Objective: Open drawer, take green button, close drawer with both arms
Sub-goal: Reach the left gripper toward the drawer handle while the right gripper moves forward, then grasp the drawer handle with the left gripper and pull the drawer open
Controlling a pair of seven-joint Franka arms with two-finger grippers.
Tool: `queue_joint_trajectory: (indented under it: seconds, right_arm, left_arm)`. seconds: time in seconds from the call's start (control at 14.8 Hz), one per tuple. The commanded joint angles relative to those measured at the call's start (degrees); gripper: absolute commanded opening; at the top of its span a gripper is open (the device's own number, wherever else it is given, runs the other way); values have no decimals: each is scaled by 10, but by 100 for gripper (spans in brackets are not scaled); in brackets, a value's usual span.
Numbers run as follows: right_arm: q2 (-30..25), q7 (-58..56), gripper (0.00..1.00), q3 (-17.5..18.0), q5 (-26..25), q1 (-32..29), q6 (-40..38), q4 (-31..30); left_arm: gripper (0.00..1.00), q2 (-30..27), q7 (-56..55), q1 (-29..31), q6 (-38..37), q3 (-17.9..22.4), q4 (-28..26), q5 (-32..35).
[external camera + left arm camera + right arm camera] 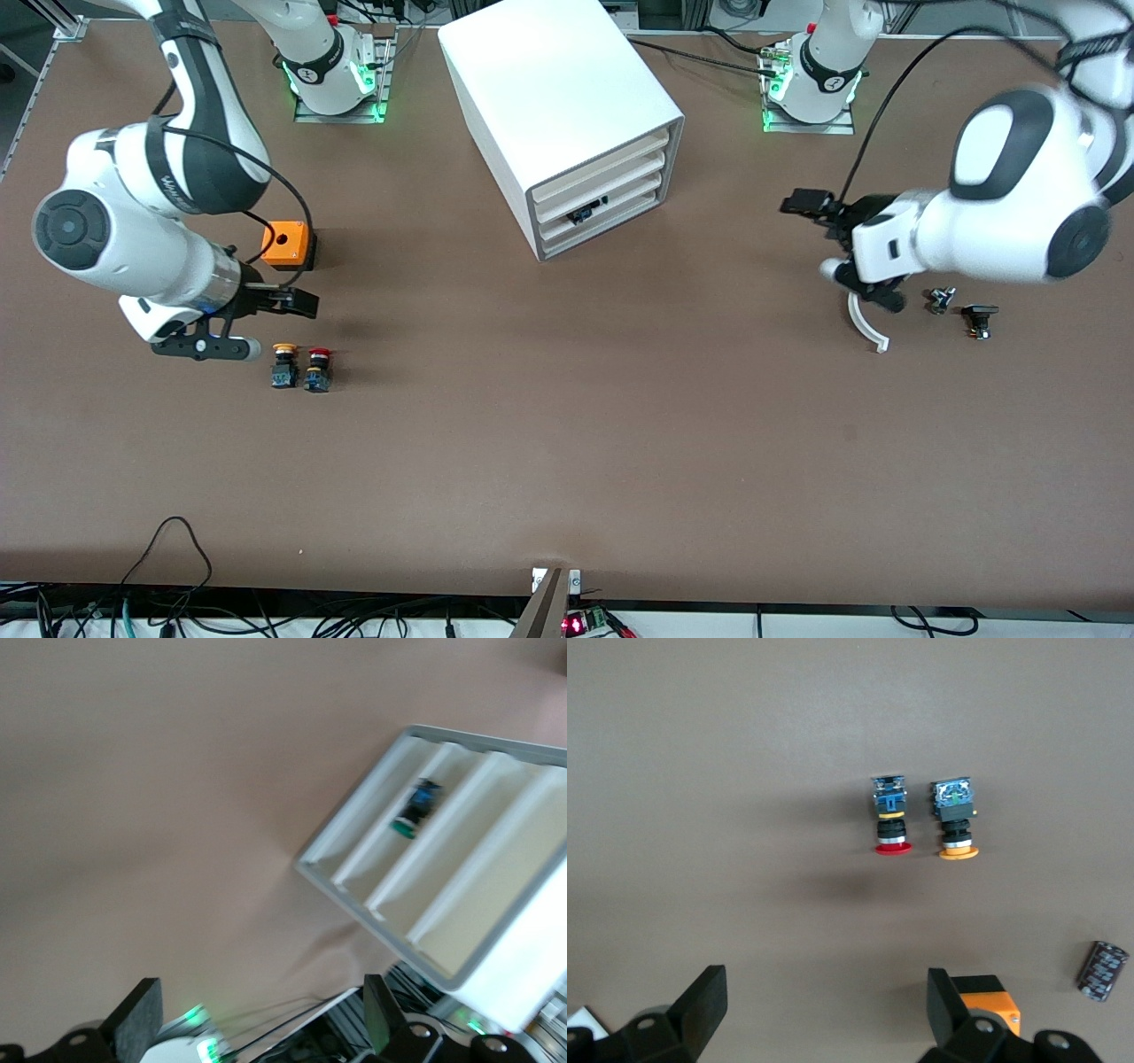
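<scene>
The white cabinet (558,97) stands at the table's middle, near the robots' bases, with all four drawers pushed in. The lowest drawer (604,228) is shut. The green-capped button (585,213) lies inside a low slot of the stack; I cannot tell whether it is the lowest one. It also shows in the left wrist view (416,806). My left gripper (811,237) is open and empty above the table, toward the left arm's end, facing the cabinet's front (443,842). My right gripper (276,324) is open and empty above the table at the right arm's end.
Under the right gripper lie a yellow-capped button (284,364) and a red-capped button (318,369), beside an orange box (286,245). A black cylinder (1103,971) lies beside that box. A white curved piece (864,323) and two small dark parts (941,299) (979,319) lie by the left gripper.
</scene>
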Motion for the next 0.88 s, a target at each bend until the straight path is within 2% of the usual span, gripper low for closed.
queue_joint_trajectory:
  seconds: [0.0,0.07,0.27,0.47,0.61,0.81]
  right_arm:
    - [27,50,100,0,4,9,-13,53]
    - [38,77,100,0,4,16,-25,67]
    - [72,104,100,0,3,26,-70,127]
    - [107,132,100,0,4,35,-120,196]
    - [116,134,100,0,4,38,-130,218]
    - [119,172,100,0,4,46,-130,229]
  left_arm:
    - [100,47,65,2,13,0,3,-64]
    - [100,55,87,2,28,-2,-10,-82]
    - [100,61,191,2,100,-2,-101,-186]
    - [100,63,261,1,149,-4,-173,-257]
    - [100,70,295,-3,155,-4,-198,-298]
    - [100,91,345,-16,177,-6,-217,-326]
